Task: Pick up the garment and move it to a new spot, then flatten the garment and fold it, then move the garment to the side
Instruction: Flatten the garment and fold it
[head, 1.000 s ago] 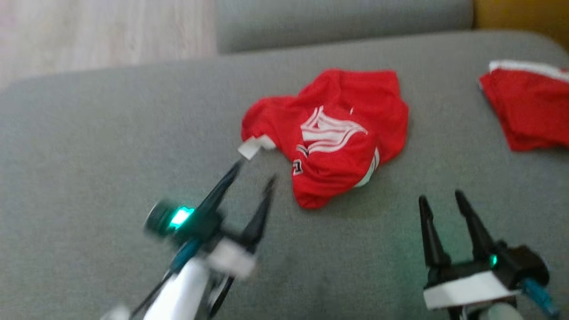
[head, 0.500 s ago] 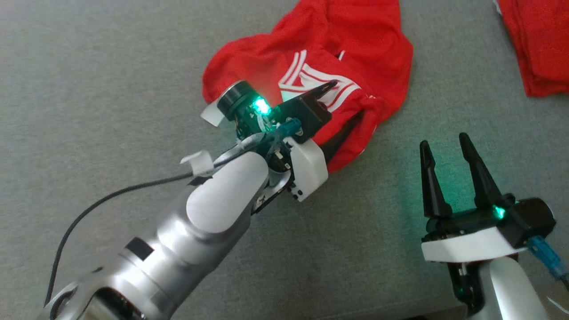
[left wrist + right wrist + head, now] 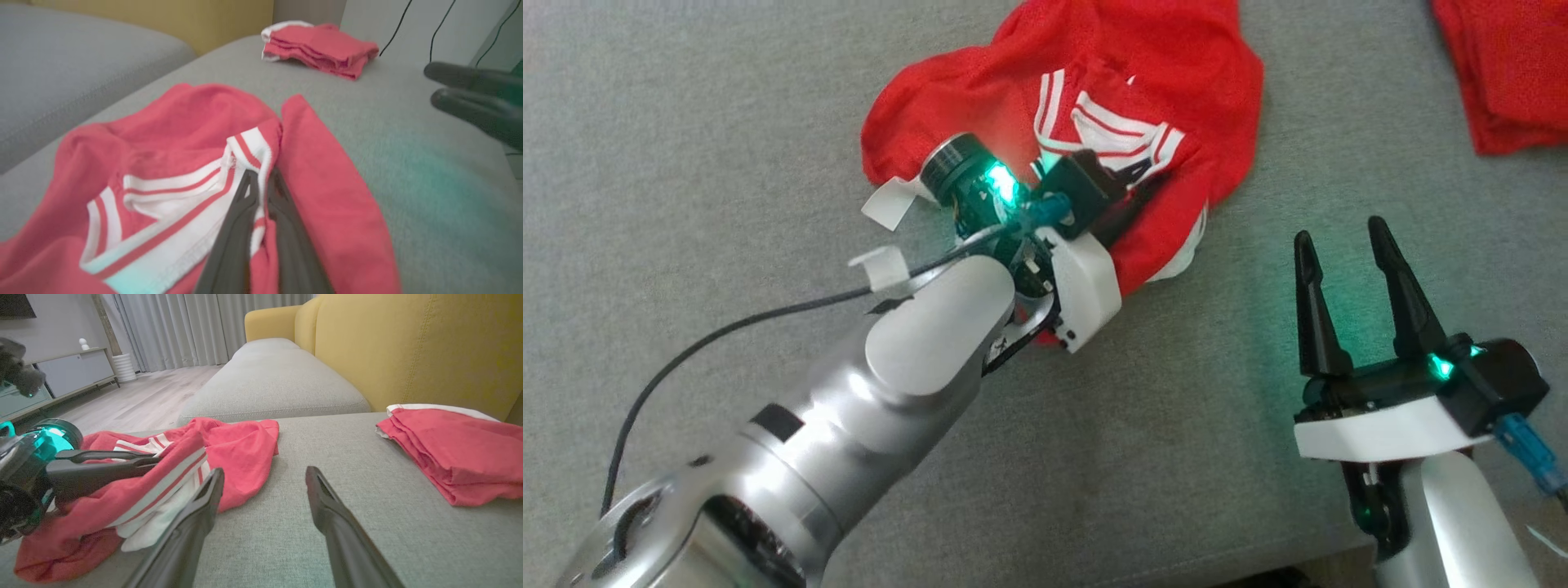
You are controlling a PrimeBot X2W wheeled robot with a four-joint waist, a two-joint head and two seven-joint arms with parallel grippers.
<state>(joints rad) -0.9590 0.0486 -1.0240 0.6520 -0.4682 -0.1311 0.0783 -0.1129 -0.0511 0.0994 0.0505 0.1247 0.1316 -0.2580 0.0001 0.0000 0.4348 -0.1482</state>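
Note:
A crumpled red garment [image 3: 1143, 65] with white stripes lies on the grey sofa cushion [image 3: 686, 122]. My left gripper [image 3: 1153, 181] has reached into its near side and is shut on a striped fold of it. In the left wrist view the two dark fingers [image 3: 235, 228] press together with a strip of the garment [image 3: 175, 118] pinched between them at the left gripper's tips [image 3: 259, 177]. My right gripper [image 3: 1339, 229] stands open on the cushion to the right of the garment, holding nothing. From the right wrist, the right gripper [image 3: 265, 473] points past the garment [image 3: 241, 445] and the left gripper [image 3: 153, 457].
A second red garment [image 3: 1511, 73], folded, lies at the far right of the cushion [image 3: 453, 453]. A yellow backrest [image 3: 408, 347] rises behind it. A black cable [image 3: 727, 331] trails from my left arm. Another grey cushion [image 3: 269, 384] adjoins beyond.
The head camera tilted down and closer. My left gripper went from open in front of the garment to inside its folds and shut on a striped fold. The right gripper moved a little and stayed open.

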